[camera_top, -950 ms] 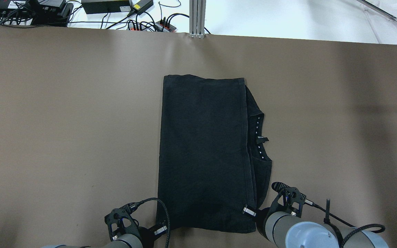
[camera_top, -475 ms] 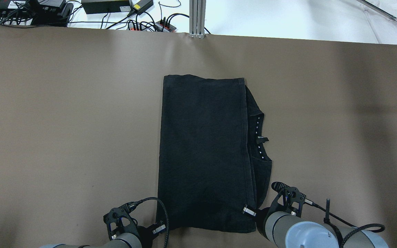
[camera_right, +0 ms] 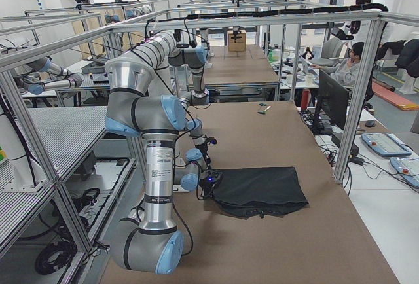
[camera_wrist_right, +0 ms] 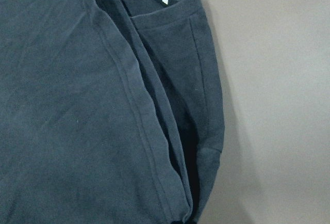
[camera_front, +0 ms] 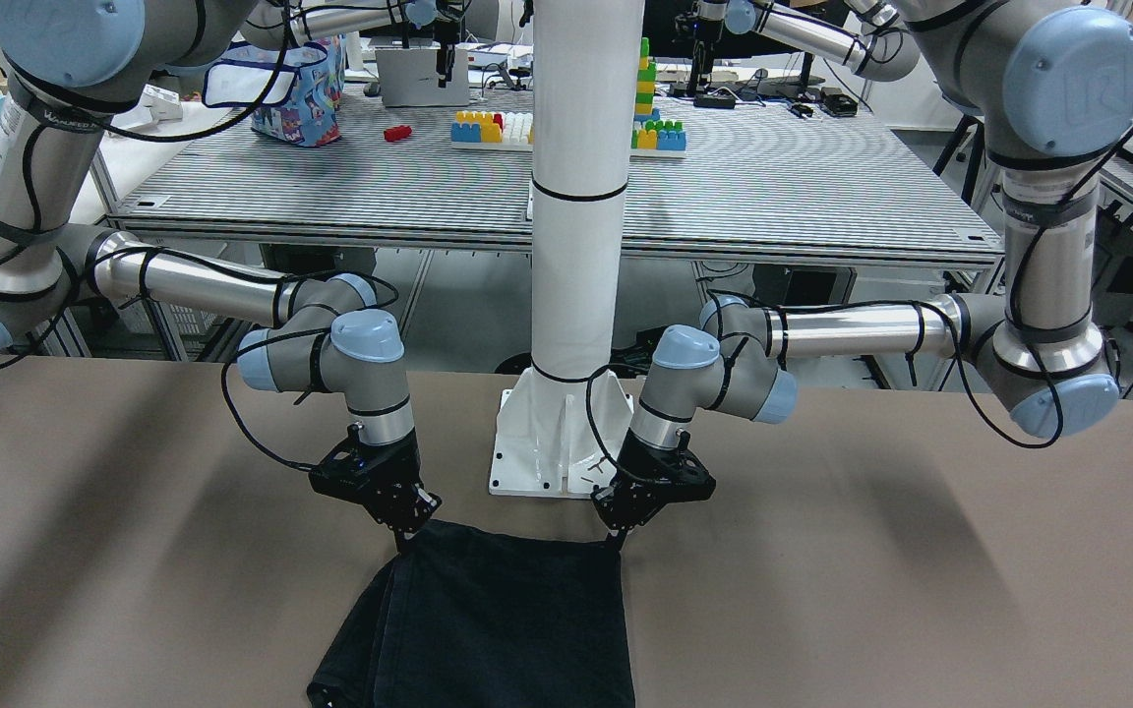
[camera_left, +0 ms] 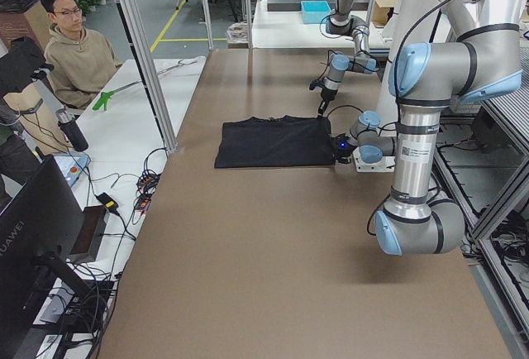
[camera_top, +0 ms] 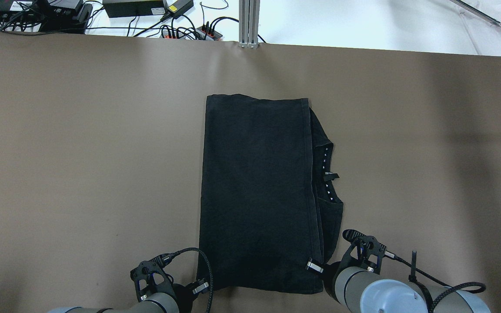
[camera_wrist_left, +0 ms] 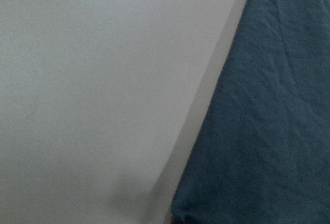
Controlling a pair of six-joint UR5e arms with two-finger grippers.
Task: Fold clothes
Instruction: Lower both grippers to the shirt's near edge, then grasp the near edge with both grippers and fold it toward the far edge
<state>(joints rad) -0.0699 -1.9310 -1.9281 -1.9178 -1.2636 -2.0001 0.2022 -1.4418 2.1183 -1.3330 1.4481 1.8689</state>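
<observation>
The clothes point(camera_top: 257, 191) are one black piece lying folded into a long rectangle on the brown table, with a neckline and label showing along the right edge point(camera_top: 328, 176). My left gripper point(camera_top: 201, 287) is at the near left corner; from the front its fingers meet in a point on that corner point(camera_front: 616, 537). At the near right corner sits my right gripper point(camera_top: 313, 265), its fingers likewise drawn together on the cloth point(camera_front: 402, 536). Both wrist views show only cloth point(camera_wrist_left: 268, 131) point(camera_wrist_right: 77, 105) and table, with no fingers.
The white pillar's base plate point(camera_front: 527, 462) stands just behind the cloth's near edge, between the two wrists. Cables and power supplies point(camera_top: 133, 8) lie beyond the far table edge. A person point(camera_left: 74, 53) sits past the table's far side.
My left wrist has barely moved. The cloth and my right arm have not visibly moved.
</observation>
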